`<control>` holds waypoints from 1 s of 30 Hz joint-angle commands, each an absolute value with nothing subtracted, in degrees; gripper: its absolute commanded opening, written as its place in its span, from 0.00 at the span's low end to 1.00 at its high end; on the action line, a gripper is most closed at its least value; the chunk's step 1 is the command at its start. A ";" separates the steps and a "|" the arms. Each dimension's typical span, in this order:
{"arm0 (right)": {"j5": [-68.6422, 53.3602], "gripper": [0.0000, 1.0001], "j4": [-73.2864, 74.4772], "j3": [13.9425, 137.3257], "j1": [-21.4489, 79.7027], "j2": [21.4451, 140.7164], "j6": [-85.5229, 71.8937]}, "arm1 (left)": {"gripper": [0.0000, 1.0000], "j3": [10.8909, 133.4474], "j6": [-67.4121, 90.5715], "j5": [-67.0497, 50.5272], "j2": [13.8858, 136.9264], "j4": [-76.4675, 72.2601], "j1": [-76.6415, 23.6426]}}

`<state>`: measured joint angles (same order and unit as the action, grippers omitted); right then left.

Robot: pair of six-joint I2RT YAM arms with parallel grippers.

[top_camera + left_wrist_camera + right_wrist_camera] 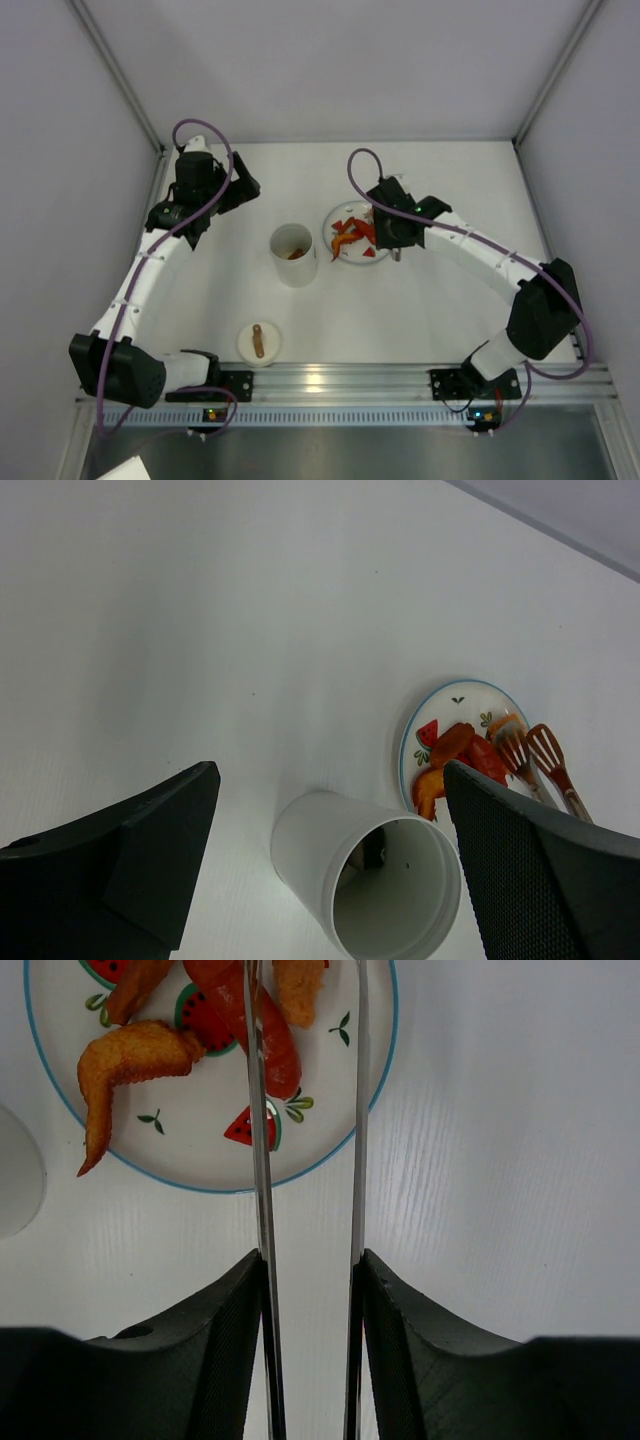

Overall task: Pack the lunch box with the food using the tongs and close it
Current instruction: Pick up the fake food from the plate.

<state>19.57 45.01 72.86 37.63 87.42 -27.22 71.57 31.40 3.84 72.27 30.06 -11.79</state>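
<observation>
Step in hand: picking food. Right gripper [310,1260] is pinched partway shut on the long silver metal tongs [262,1200], whose arms reach over the round white watermelon-print plate [190,1100], across a red toy strip [282,1060].

Open white cylindrical lunch box [293,255] stands just left of the plate. Its strap-handled white lid [258,342] lies well apart, toward the bases.

Left gripper [330,778] is wide open and empty.

Next, probably: squeeze the tongs on a piece, lift it, carry it left.
</observation>
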 commanded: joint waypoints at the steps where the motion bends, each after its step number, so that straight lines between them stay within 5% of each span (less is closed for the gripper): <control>1: 19.69 0.41 39.38 75.06 36.83 88.06 -27.42 | 0.99 71.89 31.38 3.52 72.33 29.53 -12.04; 10: 18.54 0.37 38.50 74.53 36.83 89.91 -27.42 | 0.99 71.89 31.29 3.69 72.42 29.53 -12.04; 17: 19.86 0.09 40.08 75.85 36.56 87.90 -27.33 | 0.99 71.98 31.46 3.60 72.51 29.62 -12.04; 30: 16.80 0.06 45.52 82.61 37.52 78.93 -24.26 | 0.99 71.98 31.64 3.08 72.60 29.44 -12.04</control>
<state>18.81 44.49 78.39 37.32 82.67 -25.96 71.55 31.42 3.81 72.27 30.06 -11.79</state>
